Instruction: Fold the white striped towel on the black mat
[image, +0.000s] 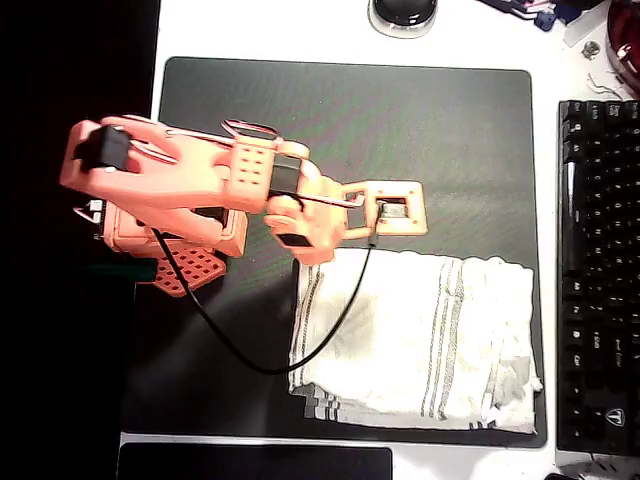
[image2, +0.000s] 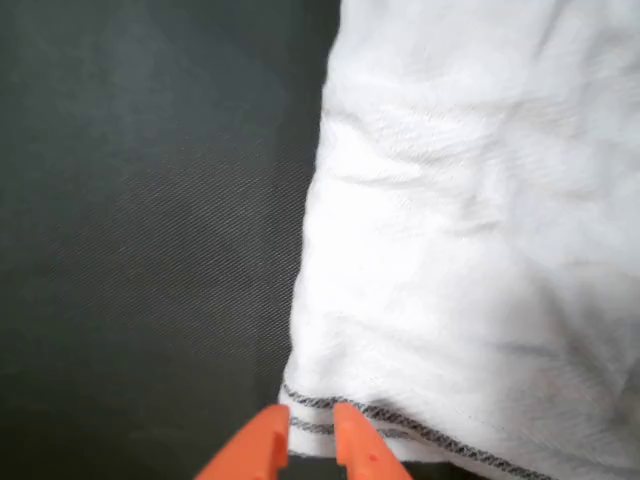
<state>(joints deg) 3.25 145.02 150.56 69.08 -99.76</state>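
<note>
- The white striped towel (image: 420, 335) lies on the lower right part of the black mat (image: 400, 130) in the overhead view, spread out but rumpled, with grey-green stripe bands running across it near its left side and again right of its middle.
- Its lower left corner is doubled under, so a stepped striped edge peeks out there; the right edge is crumpled and reaches close to the mat's right border.
- In the wrist view the towel (image2: 470, 230) covers the right half of the picture, with a dark stitched hem along its lower edge, and the mat (image2: 150, 220) shows bare to its left.
- The gripper (image2: 312, 432) shows in the wrist view as two orange fingertips (image2: 262, 445) at the bottom edge, set slightly apart with a clear gap between them, right at the towel's hem corner; whether cloth is pinched between them cannot be told.
- In the overhead view the orange arm (image: 190, 190) reaches from the left across the mat, and its wrist end sits over the towel's upper edge.
- A black cable (image: 255, 365) hangs from the arm and loops over the mat and the towel's left part.
- A black keyboard (image: 598, 270) lies just right of the mat, on the white table (image: 300, 30).
</note>
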